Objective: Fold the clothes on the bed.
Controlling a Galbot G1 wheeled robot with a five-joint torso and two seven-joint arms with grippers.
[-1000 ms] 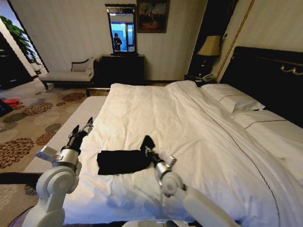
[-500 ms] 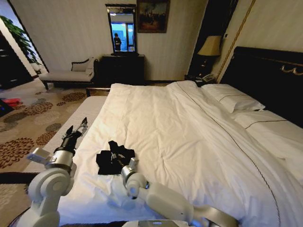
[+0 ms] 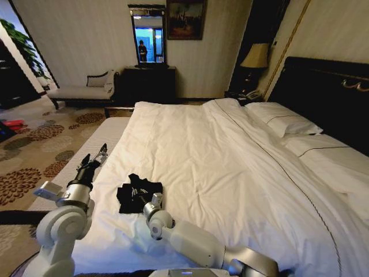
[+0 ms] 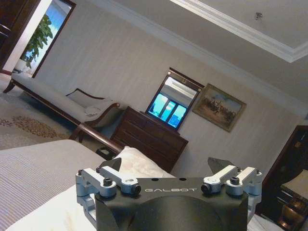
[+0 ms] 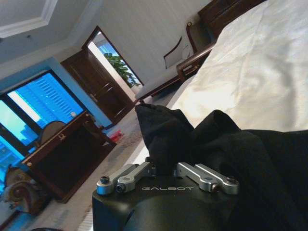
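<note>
While the black T-shirt lies bunched in the lower left of the head view, near the foot corner of the bed, the right gripper sits directly upon it, its arm entering from the lower centre of the frame and reaching toward the left. In the right wrist view the right gripper has its fingers drawn together on a raised ridge of the black T-shirt, dark fabric peaking up just beyond the fingertips and spreading out to one side over the white duvet.

In the head view the garment forms a compact heap, slightly wider across the frame than deep, so its long axis runs roughly left to right, roughly square to the bed's foot edge. No lettering is visible on it.

The left gripper hovers at the left margin of the bed, just left of and slightly above the garment in the frame, apart from the fabric. In the left wrist view the left gripper has its fingers spread wide with nothing between them, pointing toward the dresser and mirror on the far wall.

The relation governing the coming move is judged to be this: the right gripper is on the cloth, the left gripper is close but to the garment's left, and the heap's free edge faces the left gripper.
</note>
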